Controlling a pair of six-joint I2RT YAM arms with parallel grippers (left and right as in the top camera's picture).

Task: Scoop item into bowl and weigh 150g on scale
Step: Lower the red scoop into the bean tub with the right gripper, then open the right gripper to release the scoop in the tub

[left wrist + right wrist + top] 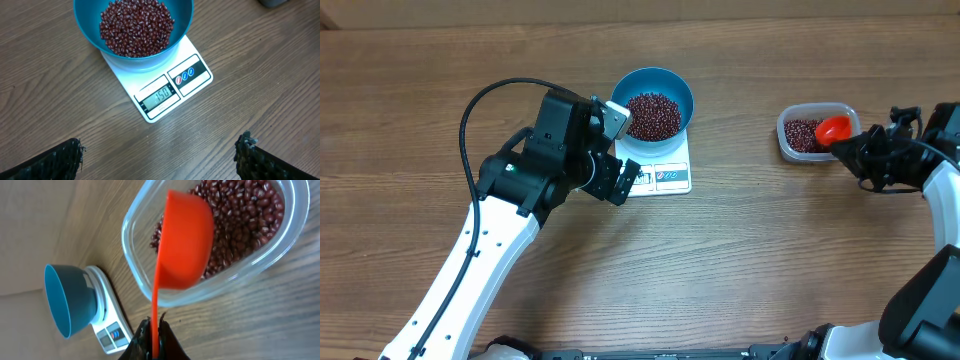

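my left hand (158, 151) hangs over the wooden table (770, 250) with its fingers spread wide and nothing between them. its own camera shows only the two dark fingertips (67, 159) at the bottom corners. between and beyond them lies the small flat white rectangular scale (200, 75). the round deep blue bowl (84, 22) sits on the scale's far end, heaped with small dark red-brown beans (136, 27). this view alone lets me read the scale's display window (159, 95): it shows 150. from overhead the figures are too small to read, but there i see my left hand just beside the bowl's rim and the scale's left edge. i cannot tell whether it touches either.

my right hand (154, 342) is well apart, on the right side of the table. its fingers are pressed together on the thin handle of an orange-red plastic scoop (182, 240). the wrist view shows the scoop's cup turned with its back to the camera, over the near wall of a clear rounded plastic tub (136, 267). more of the beans lie in the tub. whether the cup touches them or carries any i cannot tell. overhead it is only a red spot at the tub's right edge.
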